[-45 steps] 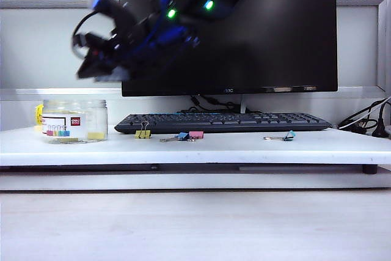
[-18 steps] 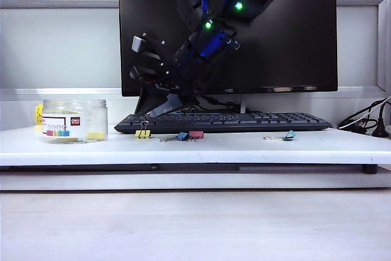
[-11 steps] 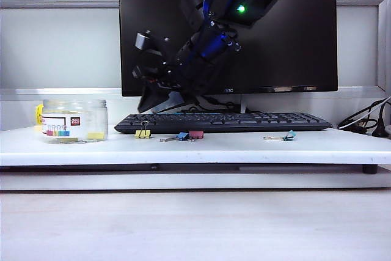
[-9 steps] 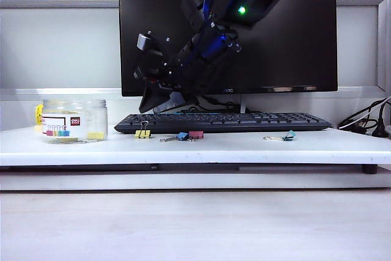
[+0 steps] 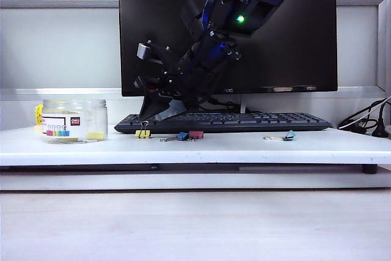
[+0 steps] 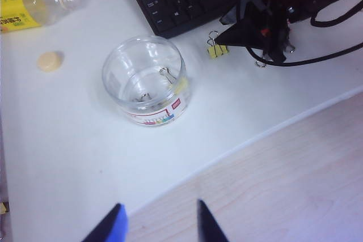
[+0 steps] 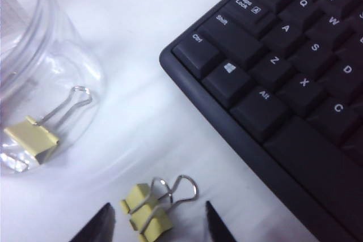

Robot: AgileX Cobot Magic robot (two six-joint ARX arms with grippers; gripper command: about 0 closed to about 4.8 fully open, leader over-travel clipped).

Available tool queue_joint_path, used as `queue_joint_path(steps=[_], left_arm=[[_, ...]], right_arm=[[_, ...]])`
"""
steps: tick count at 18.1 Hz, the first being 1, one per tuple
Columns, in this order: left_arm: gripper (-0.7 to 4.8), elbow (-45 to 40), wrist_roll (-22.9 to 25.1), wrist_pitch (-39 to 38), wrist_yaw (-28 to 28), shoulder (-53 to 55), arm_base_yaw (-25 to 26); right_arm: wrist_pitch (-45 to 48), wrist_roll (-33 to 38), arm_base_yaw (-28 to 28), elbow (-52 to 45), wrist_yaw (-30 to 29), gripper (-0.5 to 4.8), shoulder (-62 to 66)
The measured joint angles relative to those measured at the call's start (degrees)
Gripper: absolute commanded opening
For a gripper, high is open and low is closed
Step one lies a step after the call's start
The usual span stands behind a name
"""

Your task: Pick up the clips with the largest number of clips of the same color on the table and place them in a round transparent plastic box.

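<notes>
One yellow clip (image 7: 148,215) lies on the white table beside the keyboard's near corner, also seen as the clip (image 5: 143,132) and the clip (image 6: 217,51). My right gripper (image 7: 159,224) hangs just above it, open, with a fingertip on either side and neither touching. It shows in the exterior view as the right gripper (image 5: 156,114), reaching down across the monitor. The round transparent plastic box (image 6: 144,80) stands upright to the left, and another yellow clip (image 7: 31,136) lies inside it. My left gripper (image 6: 159,222) is open and empty, well back from the box over the table's front edge.
A blue clip (image 5: 182,136), a pink clip (image 5: 196,134) and a teal clip (image 5: 288,135) lie along the table in front of the black keyboard (image 5: 244,120). The monitor (image 5: 293,29) stands behind. A yellow-labelled bottle (image 6: 25,7) and a small orange disc (image 6: 49,60) lie beyond the box.
My right arm has swung from above the box to the right and come down over the yellow clip by the keyboard. Its jaws have spread a little wider.
</notes>
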Motion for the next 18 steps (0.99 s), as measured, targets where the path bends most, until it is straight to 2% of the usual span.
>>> queue_joint_path(steps=[3,5,18], left_arm=[[1.75,0.00,0.15,0.22,0.00,0.00,0.00],[1.75,0.00,0.15,0.74,0.00,0.00,0.00],[1.75,0.00,0.15,0.76,0.00,0.00,0.00]], right_arm=[[0.09,0.00,0.00,0.00,-0.04,1.91,0.50],[0.11,0.00,-0.02,0.00,-0.17,1.38,0.79],[3.08,0.04,-0.02,0.00,-1.20,1.38,1.68]])
